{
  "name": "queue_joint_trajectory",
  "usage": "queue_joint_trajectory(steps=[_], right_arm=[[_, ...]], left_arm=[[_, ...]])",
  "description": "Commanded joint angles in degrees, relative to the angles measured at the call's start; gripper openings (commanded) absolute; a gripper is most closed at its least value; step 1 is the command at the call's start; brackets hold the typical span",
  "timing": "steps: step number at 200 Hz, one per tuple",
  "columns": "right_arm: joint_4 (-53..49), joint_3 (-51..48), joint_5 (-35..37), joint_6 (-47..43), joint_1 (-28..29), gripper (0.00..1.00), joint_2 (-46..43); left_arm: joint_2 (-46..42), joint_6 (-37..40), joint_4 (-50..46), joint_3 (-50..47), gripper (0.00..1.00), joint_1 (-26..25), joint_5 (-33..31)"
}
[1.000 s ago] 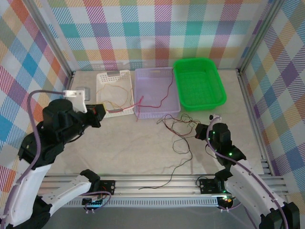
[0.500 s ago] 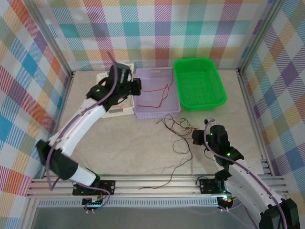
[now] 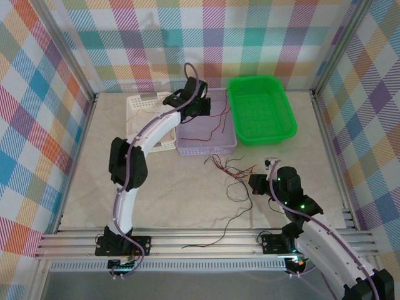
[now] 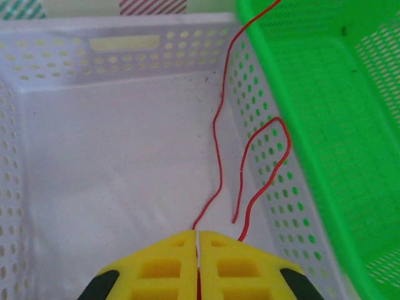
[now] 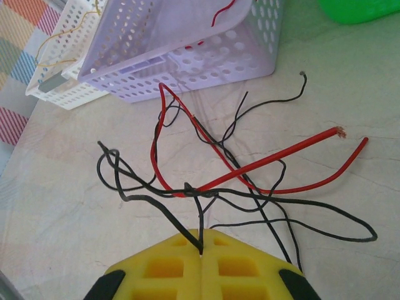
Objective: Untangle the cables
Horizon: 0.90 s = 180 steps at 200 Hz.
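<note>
1. The left hand [image 3: 199, 105] reaches out over the lavender basket [image 3: 206, 145] at the far side of the bench [image 3: 175, 194].
2. From its wrist view, its yellow fingers are pressed together, pinching a red cable [image 4: 217, 144].
3. That cable loops across the basket floor and climbs over the rim beside the green basket [image 4: 325, 125].
4. The right hand [image 5: 201, 247] sits low over the bench, near the front of the lavender basket, clenched on a black cable [image 5: 195, 212].
5. This strand runs into a tangle of red and black cables [image 5: 206, 187] lying on the bench.
6. A white basket [image 3: 140, 109] stands just left of the lavender one.
</note>
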Motion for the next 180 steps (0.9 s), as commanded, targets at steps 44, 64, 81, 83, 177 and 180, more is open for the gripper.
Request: queue_joint_trajectory(steps=[44,64,81,83,177,180], right_arm=[[-1.39,-0.89,-2.01,-1.1,0.65,0.0,-1.58],[-1.37,-0.89,-2.09,-1.14,0.78,0.0,-1.4],[-1.45,-0.89,-2.06,-1.0,0.74,0.0,-1.36],[-1.44,-0.89,-2.03,-1.03,0.74,0.0,-1.4],[-3.48,-0.99,-1.75,-0.37,0.91,0.0,-3.68],[-3.53,-0.98,-1.75,-0.37,0.91,0.0,-3.69]], left_arm=[[5.43,0.9,-6.12,4.49,0.0,1.04,-3.29],[5.64,1.32,-6.73,4.56,0.18,1.23,-2.53],[4.99,1.42,-7.02,4.48,0.36,1.23,-1.62],[4.9,1.42,-7.02,4.47,0.37,1.23,-1.41],[0.37,2.38,-11.05,8.62,0.69,2.27,1.08],[0.15,2.17,-11.37,8.7,0.69,2.36,0.9]])
